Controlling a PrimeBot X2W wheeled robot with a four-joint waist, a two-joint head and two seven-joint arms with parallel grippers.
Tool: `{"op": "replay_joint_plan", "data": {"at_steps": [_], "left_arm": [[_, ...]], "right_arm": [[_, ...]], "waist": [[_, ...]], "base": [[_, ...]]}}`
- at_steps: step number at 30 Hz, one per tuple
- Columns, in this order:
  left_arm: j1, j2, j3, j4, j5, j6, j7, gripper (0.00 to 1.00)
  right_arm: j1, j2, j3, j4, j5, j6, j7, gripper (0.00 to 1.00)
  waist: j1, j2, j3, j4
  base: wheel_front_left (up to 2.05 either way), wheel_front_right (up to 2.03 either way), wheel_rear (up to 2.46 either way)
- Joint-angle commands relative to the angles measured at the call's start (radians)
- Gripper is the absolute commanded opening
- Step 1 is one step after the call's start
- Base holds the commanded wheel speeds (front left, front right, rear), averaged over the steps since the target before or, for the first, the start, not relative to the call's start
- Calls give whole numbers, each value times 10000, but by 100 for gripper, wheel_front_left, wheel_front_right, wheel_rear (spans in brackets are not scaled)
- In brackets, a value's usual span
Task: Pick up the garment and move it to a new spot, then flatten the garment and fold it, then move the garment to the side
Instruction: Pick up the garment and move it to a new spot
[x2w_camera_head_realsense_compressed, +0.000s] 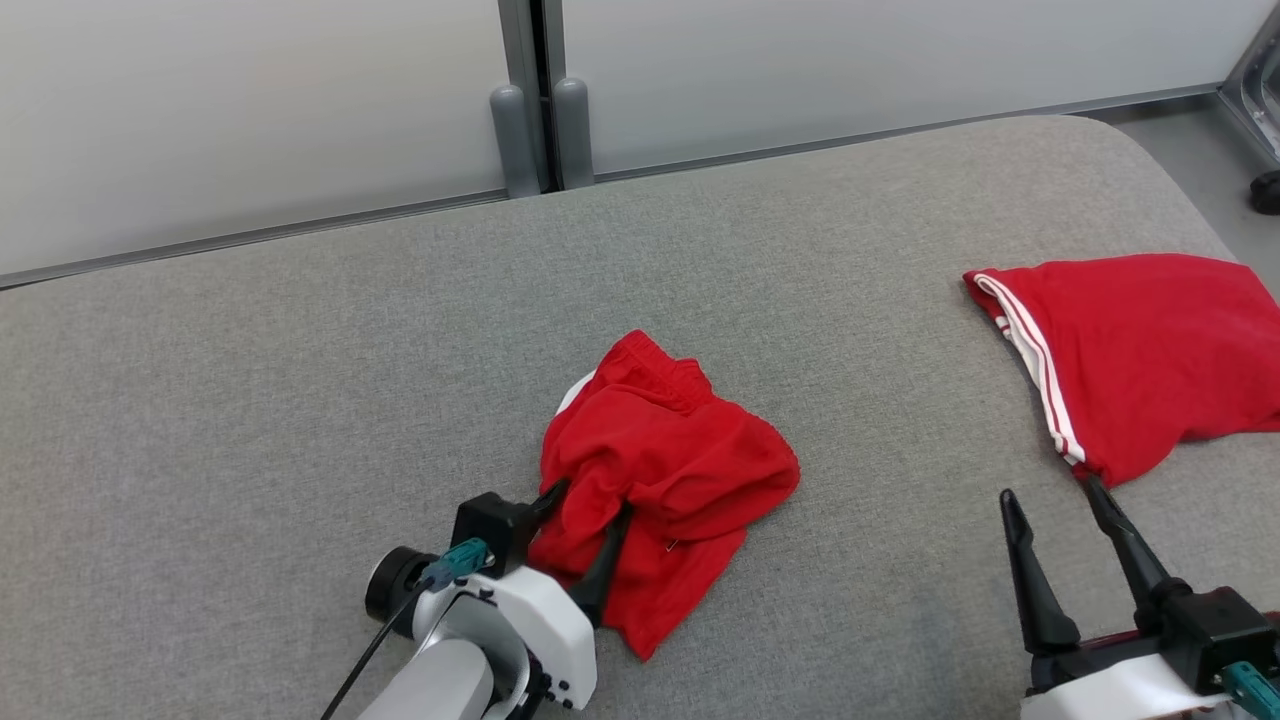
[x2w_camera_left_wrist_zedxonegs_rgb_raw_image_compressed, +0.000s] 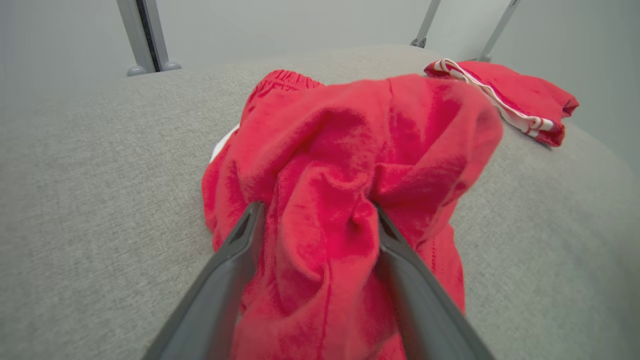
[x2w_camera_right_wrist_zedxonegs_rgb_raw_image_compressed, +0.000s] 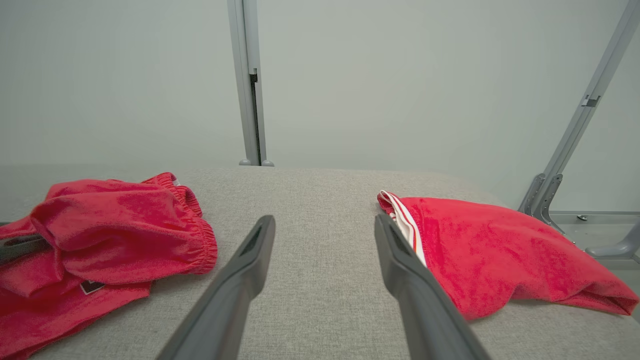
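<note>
The garment (x2w_camera_head_realsense_compressed: 665, 440) is a crumpled red pair of shorts with an elastic waistband, lying in the middle of the grey padded table (x2w_camera_head_realsense_compressed: 300, 400). My left gripper (x2w_camera_head_realsense_compressed: 592, 500) is at its near-left edge. The left wrist view shows the jaws spread wide, with a bunched fold of the garment (x2w_camera_left_wrist_zedxonegs_rgb_raw_image_compressed: 350, 150) standing between the two fingers of this gripper (x2w_camera_left_wrist_zedxonegs_rgb_raw_image_compressed: 315, 210). My right gripper (x2w_camera_head_realsense_compressed: 1050, 492) hovers open at the lower right with nothing between its fingers. In the right wrist view the garment (x2w_camera_right_wrist_zedxonegs_rgb_raw_image_compressed: 115, 220) lies left of that gripper (x2w_camera_right_wrist_zedxonegs_rgb_raw_image_compressed: 324, 219).
A second red garment with white stripes (x2w_camera_head_realsense_compressed: 1150, 350) lies fairly flat at the table's right edge, just beyond my right fingertips. Pale wall panels and two grey posts (x2w_camera_head_realsense_compressed: 540, 130) stand behind the table. Floor and a dark wheel (x2w_camera_head_realsense_compressed: 1268, 190) show at the far right.
</note>
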Motion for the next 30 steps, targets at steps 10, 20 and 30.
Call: {"op": "replay_joint_plan", "data": {"at_steps": [10,20,30], "left_arm": [[2715,776,2051,-2971,1228,1462,-533,100],[5337,476,4878,-5597,2245,1328,-529,100],[5662,250,6042,-5402,2586,128,-528,100]], "right_arm": [[133,-127,-956,-240,-303,-2,-3,100],[577,-74,-1327,-68,-401,-2,-3,100],[902,-5,-1297,152,-319,-2,-3,100]], "waist": [[0,0,-432,1142],[0,0,-1139,2168],[0,0,-1405,2392]], "base": [[0,0,0],[0,0,0],[0,0,0]]}}
